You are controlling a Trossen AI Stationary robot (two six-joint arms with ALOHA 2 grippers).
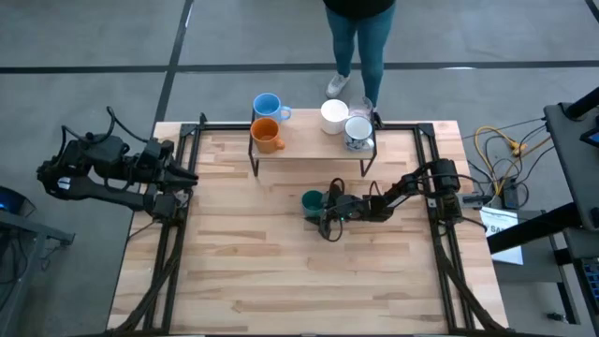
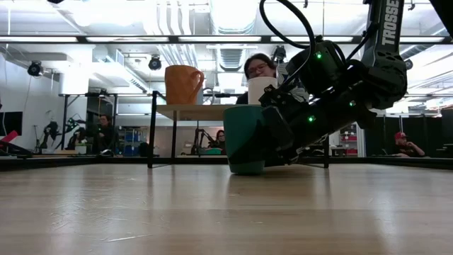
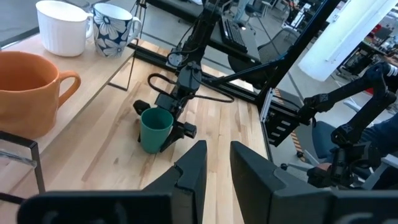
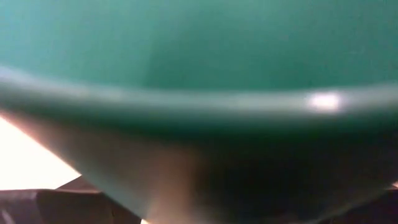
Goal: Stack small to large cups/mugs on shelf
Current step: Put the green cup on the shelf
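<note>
A dark green cup stands upright on its base on the tabletop in front of the shelf. My right gripper reaches in from the table's right and is shut on it. The cup fills the right wrist view. On the shelf stand a light blue mug, an orange mug, a white mug and a flowered grey-white mug. My left gripper waits raised at the table's left edge, with a narrow gap between its fingers and nothing in it. My right gripper pinches the dark green cup's wall between its two fingers, one finger on the near side and one finger on the far side. The fingers come from the table's right, slanting a little downward. The cup's base rests on the table.
The shelf's thin black legs stand just behind the cup. A person stands beyond the table's far edge. Black frame rails run along the table's left and right sides. Bare tabletop spreads toward the near edge.
</note>
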